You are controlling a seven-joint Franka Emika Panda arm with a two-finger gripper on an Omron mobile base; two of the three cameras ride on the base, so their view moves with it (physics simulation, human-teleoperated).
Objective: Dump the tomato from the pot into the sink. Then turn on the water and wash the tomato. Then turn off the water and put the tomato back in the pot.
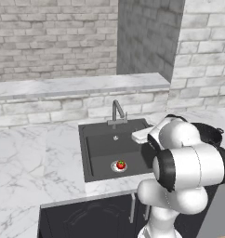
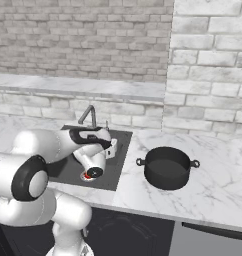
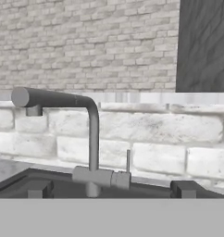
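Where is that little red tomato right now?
The tomato lies in the sink, on the round drain near the basin's front edge, in front of the faucet. The empty pot stands on the counter to the sink's right.

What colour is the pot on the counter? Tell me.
Black, inside and out: the pot shows best in the right base view.

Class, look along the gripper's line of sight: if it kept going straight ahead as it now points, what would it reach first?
Most likely the faucet, near its base and thin lever, which stand straight ahead of the open gripper. Depth is unclear; if it slipped past, the brick wall comes next.
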